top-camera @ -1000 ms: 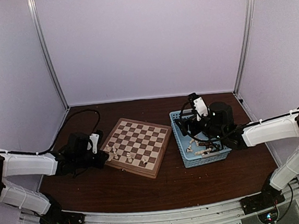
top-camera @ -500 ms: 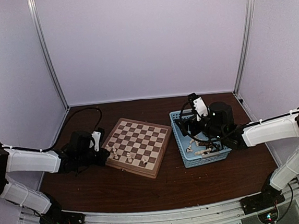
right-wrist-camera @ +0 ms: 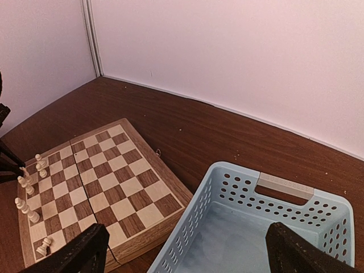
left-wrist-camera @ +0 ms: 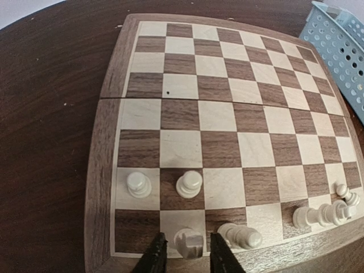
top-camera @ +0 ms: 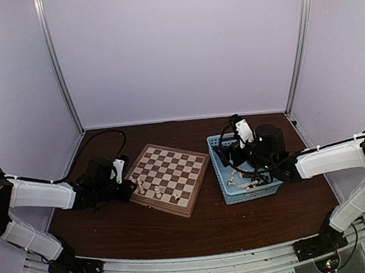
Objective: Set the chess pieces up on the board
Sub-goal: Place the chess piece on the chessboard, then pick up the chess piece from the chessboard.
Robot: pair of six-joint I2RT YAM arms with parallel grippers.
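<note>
The board (top-camera: 172,166) lies at the table's centre-left; it also shows in the left wrist view (left-wrist-camera: 227,114) and the right wrist view (right-wrist-camera: 108,170). Several cream-white chess pieces stand along its near-left edge: two pawns (left-wrist-camera: 139,183), a rook (left-wrist-camera: 189,242), a piece lying on its side (left-wrist-camera: 242,236) and a cluster (left-wrist-camera: 324,215). My left gripper (left-wrist-camera: 189,253) (top-camera: 129,184) is open, one finger on each side of the rook with small gaps. My right gripper (right-wrist-camera: 187,250) (top-camera: 234,164) is wide open and empty over the basket.
A light-blue perforated basket (top-camera: 229,193) stands right of the board and holds several loose pieces (top-camera: 247,183); its wall shows in the right wrist view (right-wrist-camera: 199,210). A black cable (top-camera: 100,140) lies at the back left. White walls enclose the table.
My left arm has shifted a little to the right, toward the board's edge. The right arm has not moved.
</note>
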